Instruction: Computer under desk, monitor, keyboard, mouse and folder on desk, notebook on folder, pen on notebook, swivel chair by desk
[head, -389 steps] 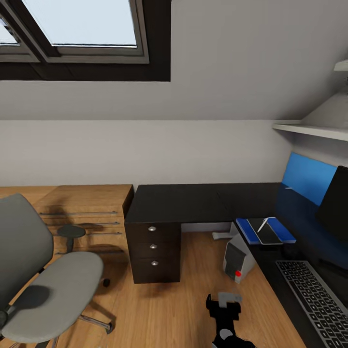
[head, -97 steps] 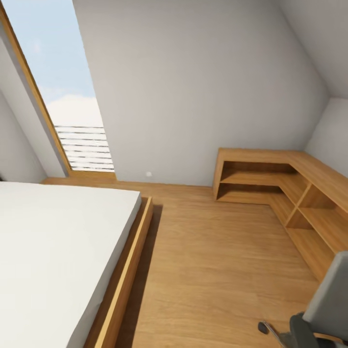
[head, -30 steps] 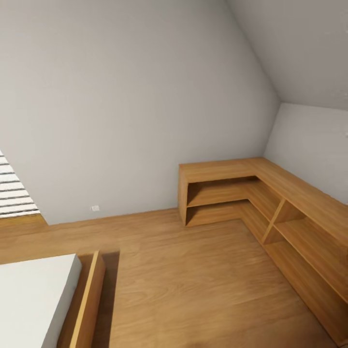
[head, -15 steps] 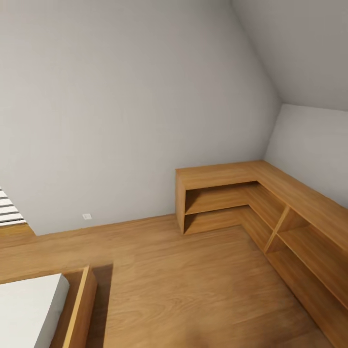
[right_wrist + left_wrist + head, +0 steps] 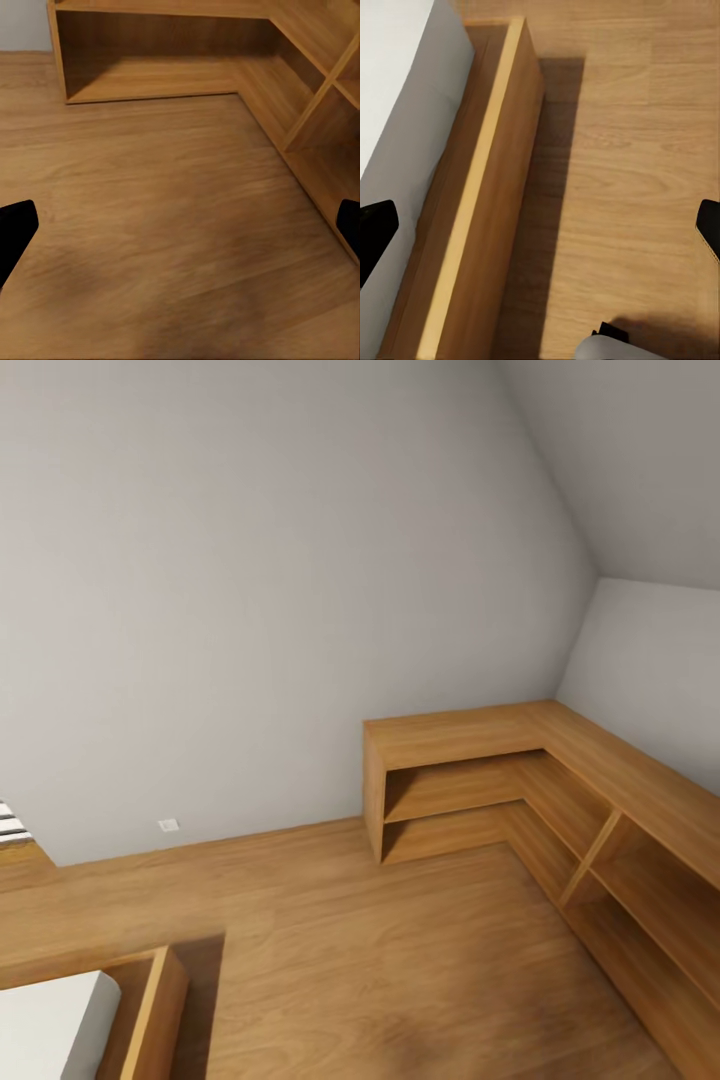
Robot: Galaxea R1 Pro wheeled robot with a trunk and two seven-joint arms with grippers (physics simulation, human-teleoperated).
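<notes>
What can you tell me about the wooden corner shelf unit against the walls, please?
The wooden shelf unit is low and L-shaped, in warm light wood like the floor. It stands on the floor in the room's corner, one leg along the grey wall, the other running along the right-hand wall. A flat top covers open compartments split by a shelf and upright dividers; nothing shows inside them. The right wrist view shows its inner corner.

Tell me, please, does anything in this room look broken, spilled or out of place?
Nothing stands out. The low L-shaped wooden shelf unit stands straight in the corner, the wooden floor shows no spill, and the white mattress lies flat in its wooden bed frame.
</notes>
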